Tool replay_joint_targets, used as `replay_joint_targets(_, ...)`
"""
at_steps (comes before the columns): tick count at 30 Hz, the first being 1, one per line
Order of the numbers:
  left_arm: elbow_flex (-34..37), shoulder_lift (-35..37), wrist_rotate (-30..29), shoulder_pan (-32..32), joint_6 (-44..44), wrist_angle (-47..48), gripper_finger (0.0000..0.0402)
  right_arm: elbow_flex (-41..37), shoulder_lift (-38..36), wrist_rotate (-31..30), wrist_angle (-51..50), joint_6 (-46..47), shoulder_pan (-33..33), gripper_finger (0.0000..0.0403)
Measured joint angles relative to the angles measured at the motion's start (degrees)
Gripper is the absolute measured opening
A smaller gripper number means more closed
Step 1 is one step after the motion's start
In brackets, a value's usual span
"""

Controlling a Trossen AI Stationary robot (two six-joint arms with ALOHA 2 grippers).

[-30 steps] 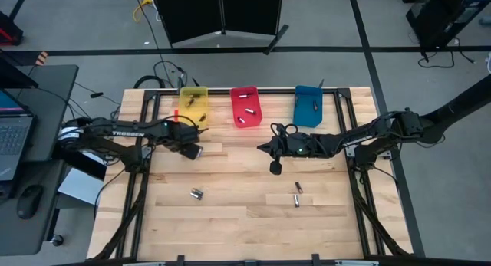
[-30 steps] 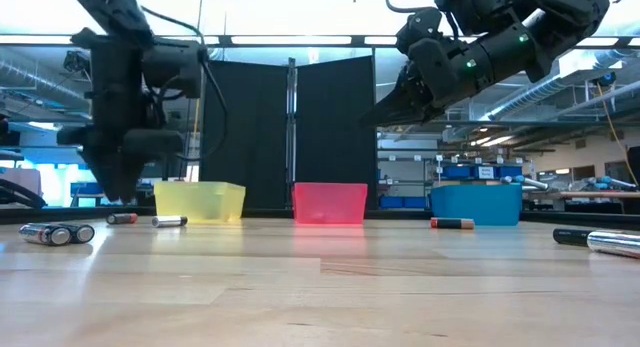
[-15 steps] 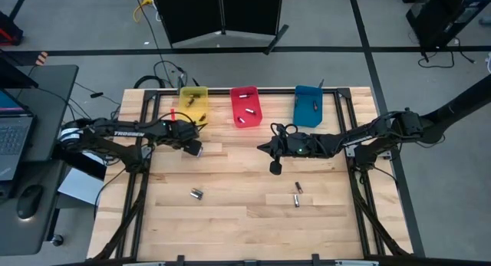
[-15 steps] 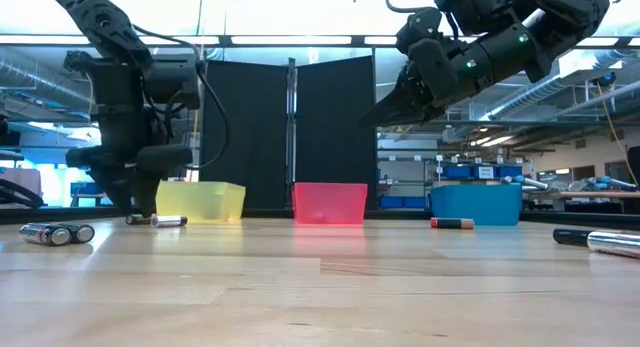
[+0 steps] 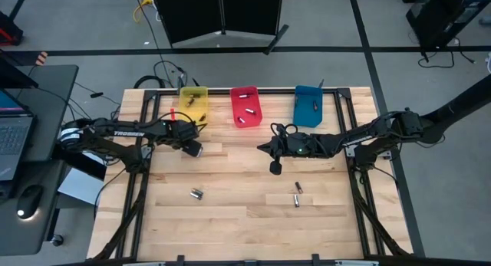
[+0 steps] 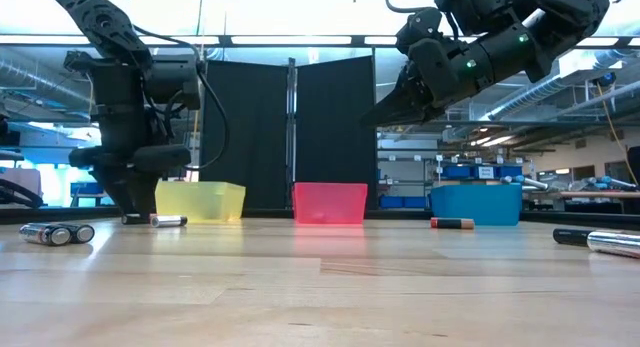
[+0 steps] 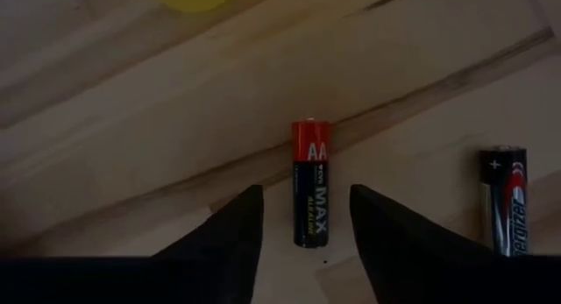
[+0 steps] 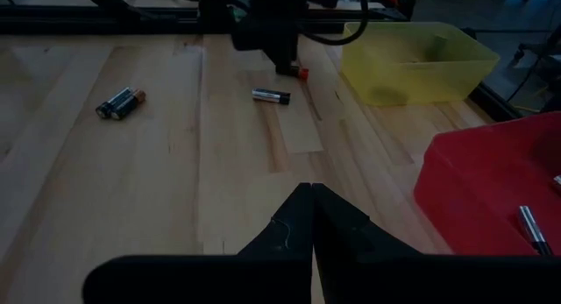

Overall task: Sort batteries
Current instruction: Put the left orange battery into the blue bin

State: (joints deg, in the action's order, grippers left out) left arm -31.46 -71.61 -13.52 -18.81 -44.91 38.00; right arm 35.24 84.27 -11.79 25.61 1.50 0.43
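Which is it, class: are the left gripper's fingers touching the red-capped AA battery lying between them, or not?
Apart. In the left wrist view, bare wood shows on both sides of the red-capped AA battery between it and each finger of the open left gripper.

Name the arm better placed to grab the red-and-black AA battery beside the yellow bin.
Left. Its open end effector straddles the red-and-black AA battery down at the wooden table. The right end effector is shut and hangs mid-table, high above it.
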Motion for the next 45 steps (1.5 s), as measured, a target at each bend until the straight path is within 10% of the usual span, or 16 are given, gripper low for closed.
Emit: replay_joint_targets(45, -0.49, 1.57, -1.18, 6.03, 13.02, -8.61, 0.0046, 0.0, -2.14, 0.0, -0.5, -0.14, 0.0, 0.0014)
